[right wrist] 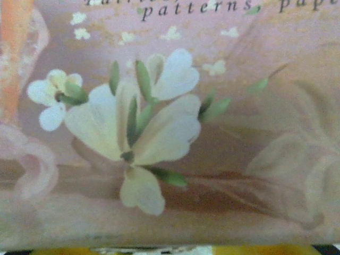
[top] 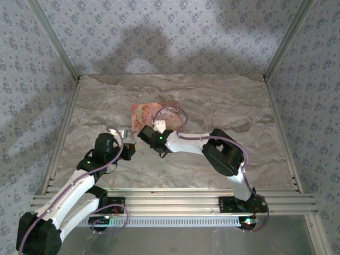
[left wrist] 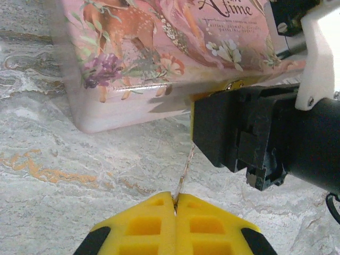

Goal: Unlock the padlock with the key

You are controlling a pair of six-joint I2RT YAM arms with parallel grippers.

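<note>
Nearest you, the left gripper (left wrist: 175, 201) has its yellow fingers clenched tip to tip on a slim metal key (left wrist: 184, 169). The key slants up from the pinch toward the front of the pink picture-lidded box (left wrist: 159, 48), above the marbled table (left wrist: 64, 175). Just beyond it, the right gripper (top: 155, 130) hangs over the box's front edge, its black body right beside a brass fitting (left wrist: 234, 85) on the rim. Its fingers are partly open; from its wrist you see just yellow tips below the flowered lid. The box lies flat, lid up. The padlock's place cannot be told: the right gripper covers that stretch of the box front.
</note>
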